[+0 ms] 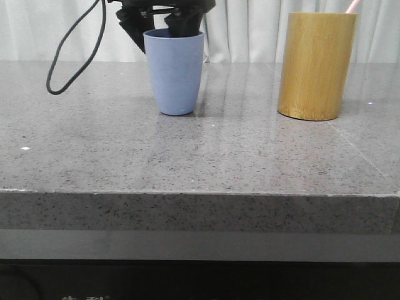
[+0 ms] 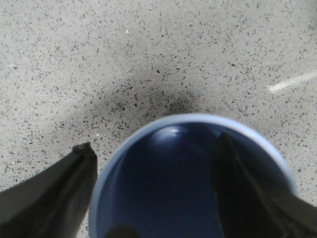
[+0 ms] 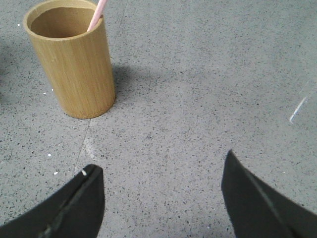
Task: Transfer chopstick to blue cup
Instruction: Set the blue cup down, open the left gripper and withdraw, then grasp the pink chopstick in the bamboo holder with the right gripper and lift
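Two cups stand well apart on the worktop point(image 1: 200, 156) — chopstick point(image 1: 353, 6) in the bamboo cup point(image 1: 315, 65), upper right. Left gripper point(image 2: 153, 173) straddles the blue cup's point(image 1: 174, 72) rim, spread; right gripper point(image 3: 163, 188) spread too.

Blue cup point(image 1: 174, 72): matt, smooth plastic. Bamboo cylinder point(image 1: 316, 65): satin wood grain. Table point(image 1: 200, 156): speckled grey stone, faintly glossy.
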Robot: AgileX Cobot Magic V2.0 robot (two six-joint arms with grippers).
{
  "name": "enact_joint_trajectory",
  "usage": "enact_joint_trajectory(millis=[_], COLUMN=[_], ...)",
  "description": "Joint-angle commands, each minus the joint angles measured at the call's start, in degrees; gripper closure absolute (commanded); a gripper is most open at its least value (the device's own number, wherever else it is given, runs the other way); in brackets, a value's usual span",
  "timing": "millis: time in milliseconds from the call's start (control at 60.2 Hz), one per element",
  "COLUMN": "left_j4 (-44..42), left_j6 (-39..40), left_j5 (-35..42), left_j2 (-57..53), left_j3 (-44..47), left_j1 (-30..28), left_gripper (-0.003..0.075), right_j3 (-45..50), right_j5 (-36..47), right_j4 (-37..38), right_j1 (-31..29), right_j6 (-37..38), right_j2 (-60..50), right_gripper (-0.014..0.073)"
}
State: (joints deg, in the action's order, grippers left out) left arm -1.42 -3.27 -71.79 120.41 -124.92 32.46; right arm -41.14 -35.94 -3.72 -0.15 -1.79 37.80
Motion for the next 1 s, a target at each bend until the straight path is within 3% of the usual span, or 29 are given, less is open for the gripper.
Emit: enact_joint_trajectory(millis=[0, 499, 731, 831, 981], left_j4=[0.45, 5.36, 5.36, 5.69, 5.95], left_j6=[0.1, 0.1, 0.1, 0.1, 0.1], left_j5=[-0.91, -0.9, -0.52, 2.48, 9.42], left_j2=[-5.48, -17.32, -26.9, -31.88, -40.99], left_j3=[-1.36, -1.36, -0.9, 2.57, 15.83], left_j1=[0.25, 0.25, 0.25, 0.25, 0.25], left_gripper=[0.0219, 0.023, 0.023, 0.023, 0.023], right_j3=[-1.87, -1.87, -3.6, -6.45, -10.77], right_j5=[3.88, 11.31, 13.25, 13.21, 13.96], right_j4=[-0.23, -2.48, -7.65, -11.17, -14.1], right_j1=[-0.26, -0.26, -0.26, -0.26, -0.26], right_j6=[-0.5, -0.5, -0.5, -0.5, -0.5], right_j2=[0.2, 0.33, 4.06, 7.53, 13.72], right_gripper=[0.0077, 0.0077, 0.0077, 0.0077, 0.0077])
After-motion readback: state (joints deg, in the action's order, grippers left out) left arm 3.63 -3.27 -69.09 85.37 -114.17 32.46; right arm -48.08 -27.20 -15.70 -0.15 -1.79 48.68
